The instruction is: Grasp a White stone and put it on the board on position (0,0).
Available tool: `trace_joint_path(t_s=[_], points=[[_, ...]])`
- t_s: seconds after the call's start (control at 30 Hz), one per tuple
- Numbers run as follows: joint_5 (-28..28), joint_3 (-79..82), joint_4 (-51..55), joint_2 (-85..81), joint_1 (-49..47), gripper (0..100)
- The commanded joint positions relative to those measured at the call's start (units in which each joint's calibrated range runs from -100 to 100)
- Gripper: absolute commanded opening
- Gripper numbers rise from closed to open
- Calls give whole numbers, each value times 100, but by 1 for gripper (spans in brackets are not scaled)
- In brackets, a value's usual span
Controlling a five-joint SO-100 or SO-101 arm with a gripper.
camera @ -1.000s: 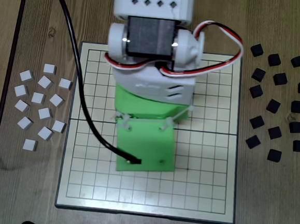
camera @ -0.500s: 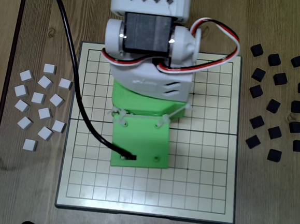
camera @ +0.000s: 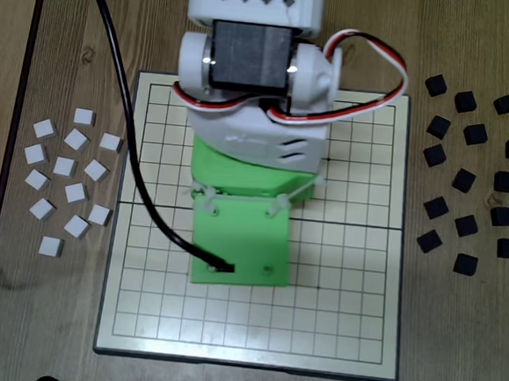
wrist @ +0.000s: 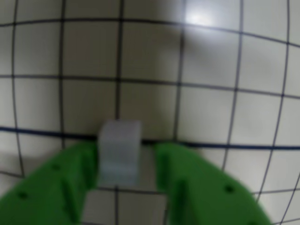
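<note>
In the wrist view my green gripper (wrist: 123, 150) is just opening around a white stone (wrist: 119, 150), a small pale cube standing between the two fingers (wrist: 75, 173) on the board (wrist: 211, 93). The board is a cream grid with dark lines, and a thicker line runs across just beyond the stone. In the fixed view the arm (camera: 245, 137) reaches over the middle of the board (camera: 341, 321). Its green body hides the gripper and the stone there. The wrist view is blurred.
Several loose white stones (camera: 68, 180) lie on the wooden table left of the board. Several black stones (camera: 467, 181) lie to its right. A black cable (camera: 131, 137) runs from the top left across the board to the arm.
</note>
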Motion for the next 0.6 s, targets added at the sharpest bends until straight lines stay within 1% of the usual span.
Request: trace_joint_path(t_s=[0.0, 0.17, 0.33, 0.57], points=[[15, -26, -16, -453, -66, 13], [0, -16, 182, -733, -94, 13], [107, 81, 496, -1267, 25, 13], [186, 1066, 926, -2887, 352, 12]])
